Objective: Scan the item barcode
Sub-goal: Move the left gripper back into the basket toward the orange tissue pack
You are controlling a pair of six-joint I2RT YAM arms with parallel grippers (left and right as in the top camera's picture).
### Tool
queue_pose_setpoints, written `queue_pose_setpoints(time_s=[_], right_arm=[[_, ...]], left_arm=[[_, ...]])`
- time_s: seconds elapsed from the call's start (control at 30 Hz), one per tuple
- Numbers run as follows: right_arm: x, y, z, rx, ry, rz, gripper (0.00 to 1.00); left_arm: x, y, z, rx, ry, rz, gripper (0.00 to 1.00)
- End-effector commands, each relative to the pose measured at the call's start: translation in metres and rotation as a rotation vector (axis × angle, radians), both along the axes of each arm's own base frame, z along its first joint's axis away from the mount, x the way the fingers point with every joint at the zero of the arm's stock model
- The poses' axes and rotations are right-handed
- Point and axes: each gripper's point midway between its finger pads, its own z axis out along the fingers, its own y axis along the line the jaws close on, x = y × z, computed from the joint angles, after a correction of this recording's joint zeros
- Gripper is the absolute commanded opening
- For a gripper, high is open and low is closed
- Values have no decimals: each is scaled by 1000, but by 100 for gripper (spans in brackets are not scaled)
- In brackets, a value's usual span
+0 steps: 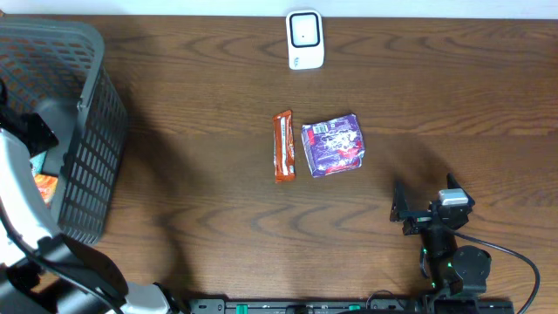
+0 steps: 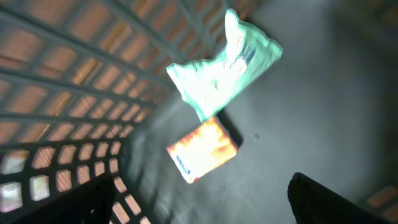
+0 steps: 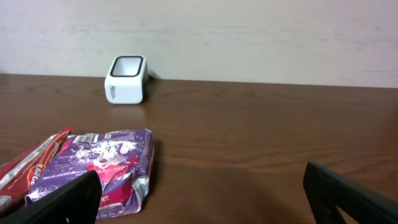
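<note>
**Overhead view.** A white scanner stands at the top centre of the wooden table. Near mid-frame lie an orange bar and, just beside it on the right, a purple packet. A grey mesh basket fills the upper left corner, and the left arm reaches into it. The right gripper sits at lower right, below and to the right of the purple packet and well apart from it.

**Left wrist view.** The left gripper hangs inside the basket with its jaws spread wide and nothing between them. Its dark fingers occupy the lower left and lower right corners. An orange packet lies on the basket floor at centre frame, just above the gap between the fingers and apart from both. A pale green pouch lies at upper centre, and its lower end meets or overlaps the orange packet.

**Right wrist view.** The right gripper's jaws stand wide and hold nothing. The purple packet and orange bar lie at lower left, beside the finger on that side. The scanner is at upper left, near the wall.
</note>
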Motion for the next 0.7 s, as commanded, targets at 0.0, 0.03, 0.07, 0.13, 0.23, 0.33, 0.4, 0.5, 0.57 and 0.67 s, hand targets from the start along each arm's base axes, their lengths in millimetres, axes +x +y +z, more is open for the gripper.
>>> queue_pose_setpoints(time_s=[0.0, 0.03, 0.07, 0.13, 0.23, 0.33, 0.4, 0.5, 0.57, 0.67], right_arm=[[0, -4, -2, -12, 3, -15, 99], [0, -4, -2, -12, 3, -16, 99], [0, -4, -2, -12, 3, -16, 99], [0, -4, -2, -12, 3, -16, 99], [0, -4, -2, -12, 3, -16, 99], [0, -4, -2, -12, 3, -16, 99], [0, -4, -2, -12, 3, -16, 99], [0, -4, -2, -12, 3, -16, 99], [0, -4, -2, -12, 3, -16, 99], [0, -4, -2, -12, 3, -16, 99]], left_arm=[[-7, 2, -32, -58, 68, 62, 84], [-8, 1, -39, -77, 85, 76, 83], [-10, 0, -45, -91, 105, 80, 81], [-14, -2, -60, -122, 154, 82, 81], [-22, -2, -79, -145, 219, 127, 81], [-27, -2, -96, -168, 270, 150, 81], [-27, -3, -104, -180, 291, 149, 81], [-28, -3, -114, -195, 315, 149, 81], [-29, -3, -118, -201, 324, 149, 81], [-31, -2, -120, -205, 328, 156, 81]])
